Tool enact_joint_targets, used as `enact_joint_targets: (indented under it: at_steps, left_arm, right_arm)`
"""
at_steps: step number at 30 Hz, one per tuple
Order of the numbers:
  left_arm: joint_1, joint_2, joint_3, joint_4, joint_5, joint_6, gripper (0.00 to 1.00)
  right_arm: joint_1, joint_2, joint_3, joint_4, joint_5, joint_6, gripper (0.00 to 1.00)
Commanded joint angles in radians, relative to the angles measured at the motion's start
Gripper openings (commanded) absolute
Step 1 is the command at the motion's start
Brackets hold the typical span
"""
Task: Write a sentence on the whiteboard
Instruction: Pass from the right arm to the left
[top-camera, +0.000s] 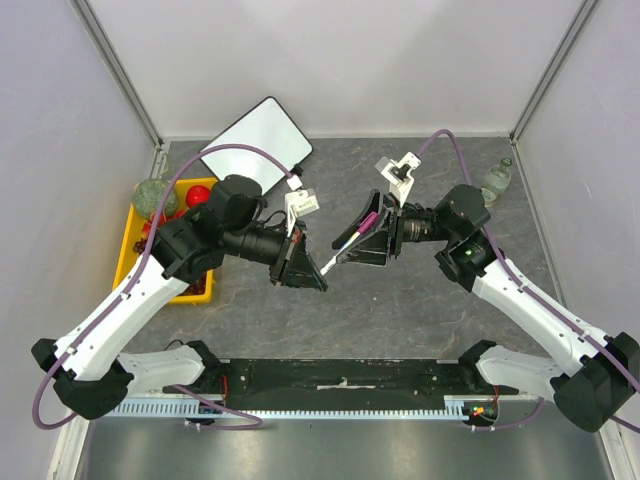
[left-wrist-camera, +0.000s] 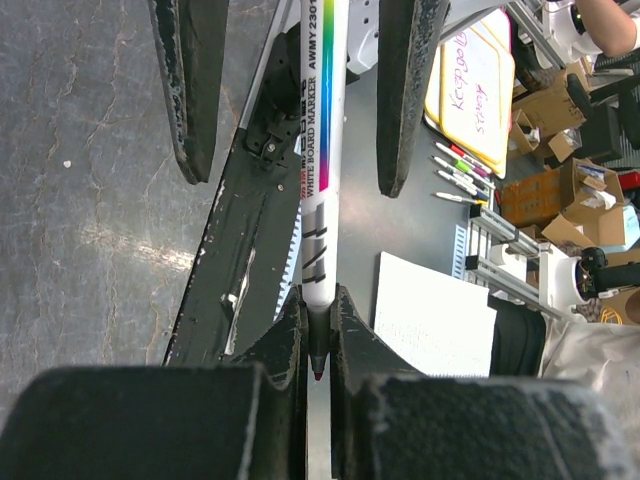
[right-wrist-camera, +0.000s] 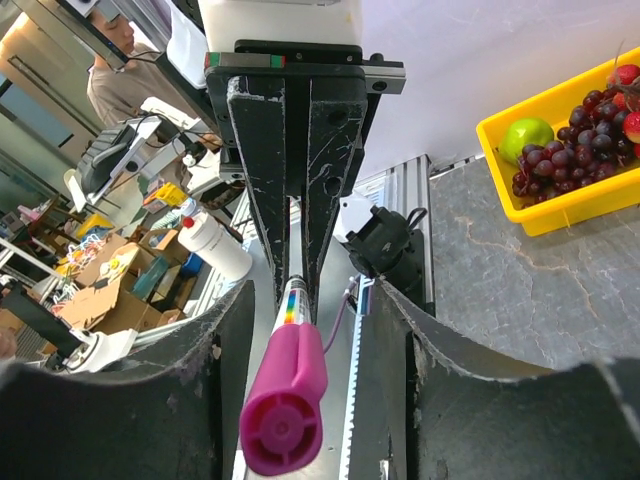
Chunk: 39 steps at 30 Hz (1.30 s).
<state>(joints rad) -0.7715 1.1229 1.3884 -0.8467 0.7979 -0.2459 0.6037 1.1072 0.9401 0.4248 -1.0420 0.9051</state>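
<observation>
Tabletop: grey mottled stone (top-camera: 400, 310) is lying between plain white walls, with both arms reaching in toward the middle.
Whiteboard (top-camera: 255, 140): is sitting at the far edge, left of centre, turned at an angle, well apart from both grippers. Its face is reading as plain white from above, though it is small in that view.
Marker (left-wrist-camera: 322, 150): is hanging in the air between the two grippers, its pink cap (right-wrist-camera: 285, 395) pointing toward the right arm.
Left gripper (left-wrist-camera: 318, 310): is clenching the marker near its tip, jaws pressed tight against the barrel.
Right gripper (right-wrist-camera: 305, 300): is standing spread wide around the capped end, with gaps seemingly showing on both sides.
Yellow tray (top-camera: 135, 240): is holding fruit at the left edge.
Bottle (top-camera: 497, 180): is standing at the far right.
</observation>
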Motion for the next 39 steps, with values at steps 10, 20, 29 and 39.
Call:
enact_joint_targets:
  at_steps: [10,20,29,39]
  left_arm:
    - [0.001,-0.029,0.02,-0.014,0.03,0.039,0.02]
    - [0.001,-0.041,0.02,-0.003,-0.032,0.017,0.63]
    - [0.003,-0.114,-0.048,0.152,-0.288,-0.125,0.8]
    - [0.095,-0.092,-0.184,0.178,-0.663,-0.259,0.85]
  right_arm:
    - [-0.004,-0.026,0.04,0.014,-0.018,0.005,0.29]
    - [-0.004,-0.038,0.045,-0.063,0.003,-0.063,0.0]
    - [-0.025,-0.055,0.028,-0.213,0.134,-0.175,0.0]
    - [-0.156,-0.11,-0.099,-0.31,0.362,-0.199,0.0]
